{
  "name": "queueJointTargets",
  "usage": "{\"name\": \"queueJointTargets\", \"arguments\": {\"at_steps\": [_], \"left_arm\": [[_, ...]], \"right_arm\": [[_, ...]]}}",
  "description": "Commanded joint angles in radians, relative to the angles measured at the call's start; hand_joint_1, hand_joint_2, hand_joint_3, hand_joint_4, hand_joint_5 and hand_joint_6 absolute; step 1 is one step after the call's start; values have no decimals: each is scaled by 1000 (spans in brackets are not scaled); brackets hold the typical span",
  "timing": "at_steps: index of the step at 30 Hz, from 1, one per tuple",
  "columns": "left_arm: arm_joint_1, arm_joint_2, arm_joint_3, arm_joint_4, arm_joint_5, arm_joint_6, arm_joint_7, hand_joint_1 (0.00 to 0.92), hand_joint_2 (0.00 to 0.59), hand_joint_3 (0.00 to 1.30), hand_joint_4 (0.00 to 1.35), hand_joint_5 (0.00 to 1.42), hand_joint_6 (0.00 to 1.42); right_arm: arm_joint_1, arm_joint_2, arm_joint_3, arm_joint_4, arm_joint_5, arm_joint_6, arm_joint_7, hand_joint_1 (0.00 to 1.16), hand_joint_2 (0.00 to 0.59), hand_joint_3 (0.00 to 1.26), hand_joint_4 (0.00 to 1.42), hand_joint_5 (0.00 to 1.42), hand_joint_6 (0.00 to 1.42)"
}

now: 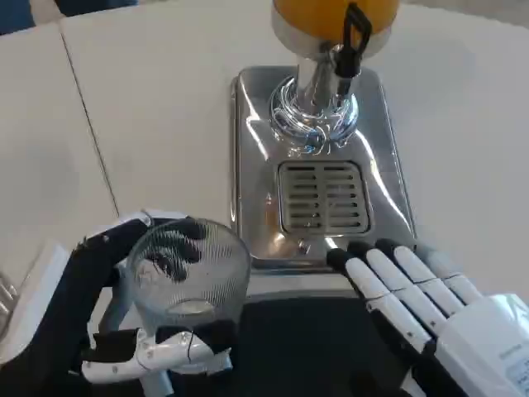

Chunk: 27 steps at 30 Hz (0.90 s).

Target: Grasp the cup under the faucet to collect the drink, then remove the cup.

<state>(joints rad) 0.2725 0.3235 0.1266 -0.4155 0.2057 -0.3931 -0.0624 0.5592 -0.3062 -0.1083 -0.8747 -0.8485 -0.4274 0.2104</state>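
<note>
Head view, cup: your left hand [124,331] grips the clear ribbed cup [190,269], fingers wrapped round its wall from both sides. It sits low and left in the picture, just off the near left corner of the steel dispenser base [248,165] and well short of the faucet. It looks empty.

Head view, faucet: the black tap lever [354,37] hangs under the orange drink tank [331,15], above the chrome column. The slotted drip grate [324,197] lies in front of the column, between it and your hands.

Head view, right hand: your right hand [413,294] holds nothing. Its fingers lie straight and side by side, slightly apart, with the fingertips [351,256] lined up in the picture with the near edge of the base. You cannot tell from here whether they touch it.

Step in hand: by my reading, you are carrying the cup toward the spout, and filling has not begun.

How to do it well: keep the cup upright and bring it forward and right over the drip grate until its mouth sits below the spout. Clear the raised rim of the base as you go. Hold the grip firm but not crushing, since the thin wall may flex. Keep the right hand free for the lever.
</note>
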Motion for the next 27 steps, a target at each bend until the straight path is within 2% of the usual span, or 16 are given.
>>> {"name": "queueJointTargets", "arguments": {"at_steps": [1,15,27], "left_arm": [[0,-13,4,-23,-12,-34,0,718,0,1176,1127,1368,1424],[-23,-31,-4,1,6,-22,7,718,0,1177,1127,1368,1424],[-201,-116,-64,135,139,20,87,718,0,1171,1127,1368,1424]], "right_arm": [[-4,1,2,-26,-9,15,23,129,586,2,0,0,0],[-3,23,19,-38,-28,32,27,143,586,6,0,0,0],[1,55,28,-48,-41,60,22,154,586,6,0,0,0]]}}
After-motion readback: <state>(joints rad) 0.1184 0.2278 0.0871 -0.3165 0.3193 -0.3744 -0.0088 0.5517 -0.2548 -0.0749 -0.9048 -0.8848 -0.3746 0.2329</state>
